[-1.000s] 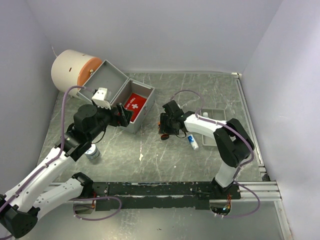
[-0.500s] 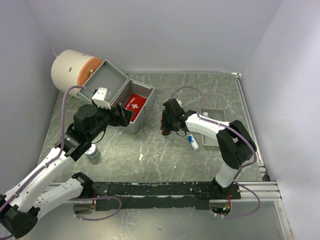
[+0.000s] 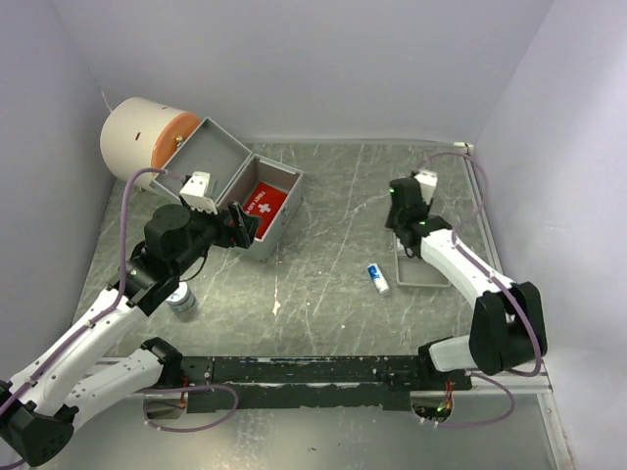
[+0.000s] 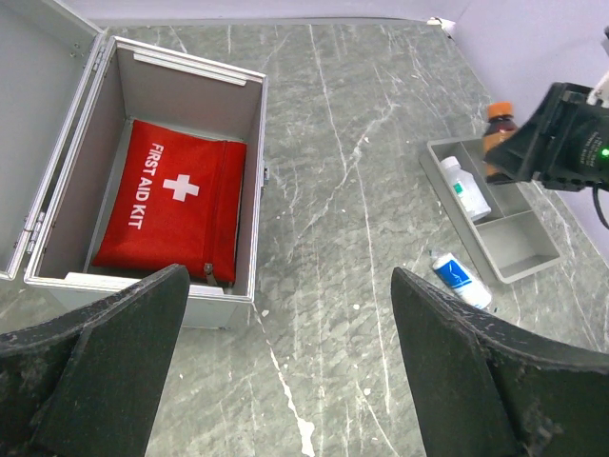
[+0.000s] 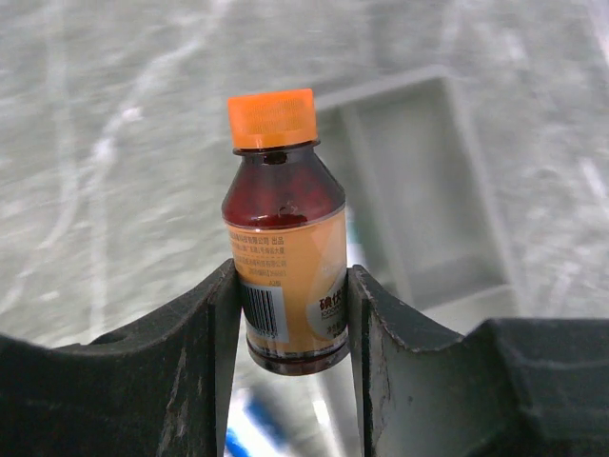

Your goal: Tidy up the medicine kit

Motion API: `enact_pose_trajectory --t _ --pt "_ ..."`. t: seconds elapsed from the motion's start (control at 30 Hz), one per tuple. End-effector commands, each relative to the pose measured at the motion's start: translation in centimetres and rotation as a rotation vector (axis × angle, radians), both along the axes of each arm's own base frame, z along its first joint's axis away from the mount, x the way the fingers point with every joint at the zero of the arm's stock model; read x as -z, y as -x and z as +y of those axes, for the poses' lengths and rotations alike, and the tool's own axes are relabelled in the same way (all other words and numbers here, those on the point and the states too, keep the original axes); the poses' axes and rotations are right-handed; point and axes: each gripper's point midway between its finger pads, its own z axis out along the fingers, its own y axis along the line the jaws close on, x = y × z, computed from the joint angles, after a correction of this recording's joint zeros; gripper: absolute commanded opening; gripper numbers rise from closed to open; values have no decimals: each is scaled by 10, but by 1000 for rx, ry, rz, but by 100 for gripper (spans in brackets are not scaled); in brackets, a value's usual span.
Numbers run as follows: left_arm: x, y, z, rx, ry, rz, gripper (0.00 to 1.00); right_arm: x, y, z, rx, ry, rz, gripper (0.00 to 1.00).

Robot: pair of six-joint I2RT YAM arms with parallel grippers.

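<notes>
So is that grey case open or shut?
Open: the lid stands swung back and the red pouch shows inside the grey case.

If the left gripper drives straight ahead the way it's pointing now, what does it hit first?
Probably bare table just right of the open medicine case. The left gripper has its jaws wide with nothing between them. Depth is unclear, so it might clip the case's near corner first.
</notes>
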Motion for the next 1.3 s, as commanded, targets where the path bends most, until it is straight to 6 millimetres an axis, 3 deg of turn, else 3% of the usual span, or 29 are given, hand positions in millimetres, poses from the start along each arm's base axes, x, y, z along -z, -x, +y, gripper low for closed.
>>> enact_pose_trajectory --t 0.0,0.2,0.47,0.8,0.9,1.0,1.13,1.27 --pt "-3 -1 0 -8 6 -8 98 -10 8 -68 146 98 -38 34" --pt "-5 -2 -4 7 25 -8 98 18 22 -108 251 52 19 34" --pt "-6 0 -5 18 28 -12 98 32 13 -131 211 173 102 33" --pt "-4 -1 -3 6 11 -7 98 70 -1 -111 97 118 170 34" --pt "-3 -1 -2 3 12 -4 98 79 -1 -108 96 96 203 40" --pt "-3 -2 -4 11 11 -5 98 86 1 -109 130 84 239 52" --pt "-2 -2 -5 13 7 -2 98 82 0 -108 156 61 237 59" --pt "-1 -2 -4 9 6 0 98 57 -1 -106 166 38 187 61"
